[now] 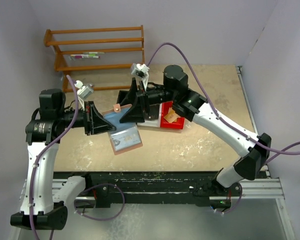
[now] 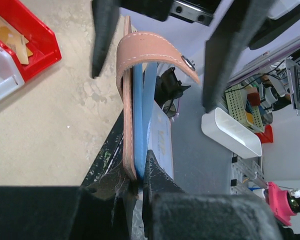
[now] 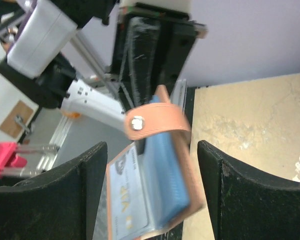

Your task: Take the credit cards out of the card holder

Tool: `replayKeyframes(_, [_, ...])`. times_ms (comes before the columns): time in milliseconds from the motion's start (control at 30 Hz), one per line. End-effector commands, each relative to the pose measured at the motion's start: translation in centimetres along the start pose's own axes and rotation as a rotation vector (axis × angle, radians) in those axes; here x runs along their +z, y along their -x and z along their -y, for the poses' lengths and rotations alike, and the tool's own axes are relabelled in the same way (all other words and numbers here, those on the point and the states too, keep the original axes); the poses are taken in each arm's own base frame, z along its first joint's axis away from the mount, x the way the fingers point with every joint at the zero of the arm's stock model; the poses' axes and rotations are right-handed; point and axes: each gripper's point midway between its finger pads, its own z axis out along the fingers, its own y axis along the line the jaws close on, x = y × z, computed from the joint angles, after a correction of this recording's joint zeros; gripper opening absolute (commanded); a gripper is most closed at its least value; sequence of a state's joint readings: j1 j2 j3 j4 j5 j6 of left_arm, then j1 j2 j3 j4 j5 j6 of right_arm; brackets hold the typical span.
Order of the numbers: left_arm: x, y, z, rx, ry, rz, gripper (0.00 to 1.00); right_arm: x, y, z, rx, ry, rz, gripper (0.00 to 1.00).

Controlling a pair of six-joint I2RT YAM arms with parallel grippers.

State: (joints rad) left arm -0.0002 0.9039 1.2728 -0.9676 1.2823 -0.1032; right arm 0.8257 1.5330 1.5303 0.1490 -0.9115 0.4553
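Note:
The card holder [image 1: 124, 134], pinkish-brown with blue lining, hangs unfolded above the table. My left gripper [image 1: 105, 123] is shut on its side edge; in the left wrist view the jaws [image 2: 139, 172] pinch the leather and lining together. The strap tab [image 2: 155, 50] curls over the top. A pale credit card [image 3: 127, 197] marked VIP sits in an inner pocket. My right gripper [image 1: 122, 107] is open, its fingers [image 3: 70, 200] standing on either side of the card holder [image 3: 172, 185] without touching it. The right wrist view is blurred.
A red bin [image 1: 166, 123] with golden flat pieces [image 1: 172, 118] stands right of the grippers, a white bin [image 2: 2, 80] beside it. A wooden rack [image 1: 97, 55] is at the back left. The table's front edge and rail lie below the card holder.

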Motion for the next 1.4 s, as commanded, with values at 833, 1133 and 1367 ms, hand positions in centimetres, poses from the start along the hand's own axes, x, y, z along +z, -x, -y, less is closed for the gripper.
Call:
replayKeyframes(833, [-0.1, 0.6, 0.1, 0.079, 0.012, 0.040, 0.86, -1.7, 4.5, 1.8, 0.019, -0.207, 0.275, 0.00])
replayKeyframes(1133, [0.2, 1.7, 2.0, -0.049, -0.101, 0.104, 0.79, -6.0, 7.4, -1.1, 0.075, -0.206, 0.722, 0.00])
replayKeyframes(1367, [0.2, 3.2, 3.0, -0.130, -0.147, 0.161, 0.71, -6.2, 5.4, -1.6, 0.121, -0.221, 0.804, 0.00])
